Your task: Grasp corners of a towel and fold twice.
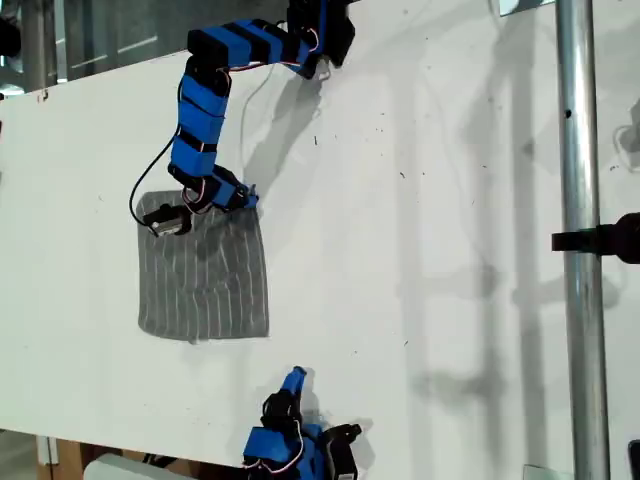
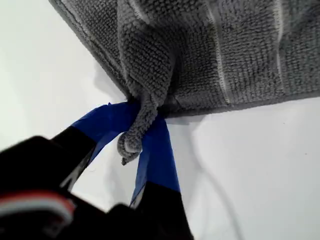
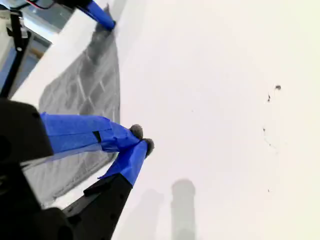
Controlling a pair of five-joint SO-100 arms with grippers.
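Note:
The grey striped towel (image 1: 205,270) lies flat on the white table (image 1: 420,200), towards the exterior view's left. My first gripper (image 1: 246,197) reaches down from the far edge and is shut on one far corner (image 2: 136,131) of the towel (image 2: 225,50); the fabric is bunched and pulled up between the blue fingers (image 2: 157,155). My second gripper (image 1: 295,379) hovers near the table's near edge, beyond the towel's near side towards the exterior view's right. Its fingertips (image 3: 134,132) meet with nothing between them. From there the towel (image 3: 85,90) and my first gripper (image 3: 102,17) show farther off.
A vertical metal pole (image 1: 578,240) with a black clamp (image 1: 605,240) stands at the exterior view's right. A black cable (image 1: 138,195) loops beside the first arm over the towel's far corner at the exterior view's left. Small dark specks (image 3: 270,95) mark the table.

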